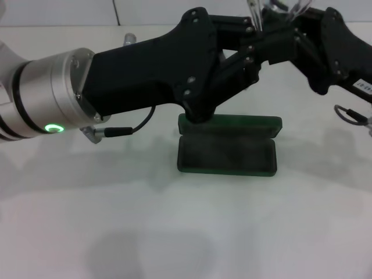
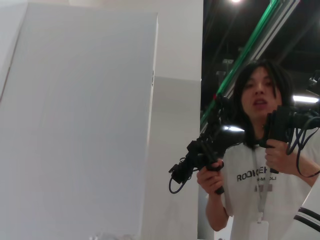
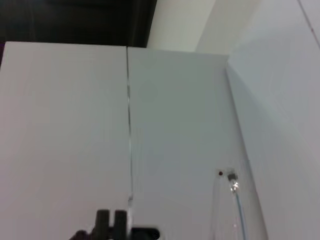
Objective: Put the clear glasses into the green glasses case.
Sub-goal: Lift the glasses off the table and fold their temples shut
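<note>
Dark green glasses case (image 1: 228, 152) lies open on the white table (image 1: 174, 232), no lettering legible. Above it, the left gripper (image 1: 256, 29) and right gripper (image 1: 285, 26) meet at the clear glasses (image 1: 279, 11); which of the two grips them cannot be told. "ROOKE" shows on a person's shirt (image 2: 260, 185).

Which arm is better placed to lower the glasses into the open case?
It cannot be told. In the head view both end effectors meet above the case, the left end effector and the right end effector, with the glasses held up between them, and which one grips them cannot be made out.
</note>
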{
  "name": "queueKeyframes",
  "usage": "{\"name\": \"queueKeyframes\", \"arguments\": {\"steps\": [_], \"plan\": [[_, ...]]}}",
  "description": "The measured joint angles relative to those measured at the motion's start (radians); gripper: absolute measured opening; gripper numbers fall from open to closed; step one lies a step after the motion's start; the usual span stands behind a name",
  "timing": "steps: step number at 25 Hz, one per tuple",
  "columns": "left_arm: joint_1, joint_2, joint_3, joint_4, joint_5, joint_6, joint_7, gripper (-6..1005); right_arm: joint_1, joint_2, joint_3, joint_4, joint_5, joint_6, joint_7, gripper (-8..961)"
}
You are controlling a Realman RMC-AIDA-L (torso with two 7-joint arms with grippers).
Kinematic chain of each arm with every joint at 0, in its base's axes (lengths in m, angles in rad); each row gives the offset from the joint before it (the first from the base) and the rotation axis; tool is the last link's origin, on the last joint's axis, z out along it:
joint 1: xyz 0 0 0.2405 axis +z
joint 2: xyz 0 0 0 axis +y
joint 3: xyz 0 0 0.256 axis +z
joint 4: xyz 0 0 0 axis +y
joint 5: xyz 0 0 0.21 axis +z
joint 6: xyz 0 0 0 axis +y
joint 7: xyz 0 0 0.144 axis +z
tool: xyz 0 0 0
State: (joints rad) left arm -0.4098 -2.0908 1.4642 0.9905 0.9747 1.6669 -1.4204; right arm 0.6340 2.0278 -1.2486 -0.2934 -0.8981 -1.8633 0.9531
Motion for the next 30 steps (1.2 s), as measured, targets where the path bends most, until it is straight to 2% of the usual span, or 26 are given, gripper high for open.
{"name": "queueKeyframes", "arguments": {"steps": [13, 21, 30], "plan": [[-0.036, 0.0, -0.013, -0.061, -0.014, -0.001, 0.0, 54, 0.009, 0.0, -0.074, -0.004, -0.002, 0.015, -0.028, 109], [-0.041, 0.0, -0.013, -0.061, -0.016, 0.0, 0.0, 54, 0.01, -0.002, -0.08, -0.004, -0.002, 0.021, -0.028, 108], [-0.075, 0.001, -0.013, -0.11, -0.016, 0.0, 0.003, 55, 0.014, 0.0, -0.089, -0.004, 0.002, 0.022, -0.041, 108]]}}
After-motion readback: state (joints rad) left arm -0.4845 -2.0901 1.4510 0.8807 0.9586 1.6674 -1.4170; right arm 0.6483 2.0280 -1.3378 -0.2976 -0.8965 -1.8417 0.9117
